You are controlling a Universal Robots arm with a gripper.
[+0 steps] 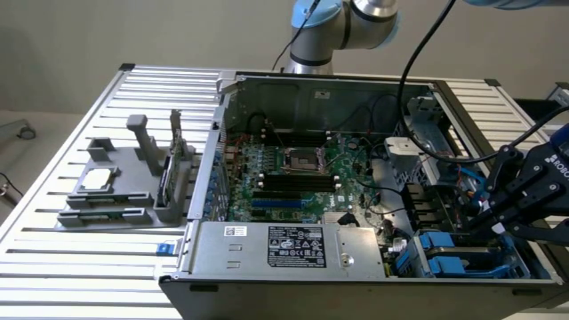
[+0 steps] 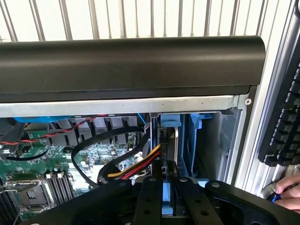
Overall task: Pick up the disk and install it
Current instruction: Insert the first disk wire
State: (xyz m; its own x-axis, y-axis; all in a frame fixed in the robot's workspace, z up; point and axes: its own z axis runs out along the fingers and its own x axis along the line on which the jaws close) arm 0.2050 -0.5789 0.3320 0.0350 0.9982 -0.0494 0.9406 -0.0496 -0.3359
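Observation:
The disk (image 2: 168,199) stands on edge between my gripper's black fingers (image 2: 150,197), a thin grey-blue slab running into the drive bay at the corner of the open computer case. Its blue rail end (image 2: 170,121) shows deeper in the bay. My gripper (image 2: 168,180) is shut on the disk. In the exterior view the gripper (image 1: 494,228) hangs over the bay at the case's near right corner, where the blue-railed disk (image 1: 462,259) sits low in the case.
The open case holds a green motherboard (image 1: 302,173), a grey labelled power-supply box (image 1: 294,247) and loose cables (image 2: 136,166) beside the bay. A grey fixture (image 1: 124,180) sits on the slatted table at the exterior view's left. A keyboard (image 2: 286,126) and a person's hand (image 2: 290,192) lie outside the case.

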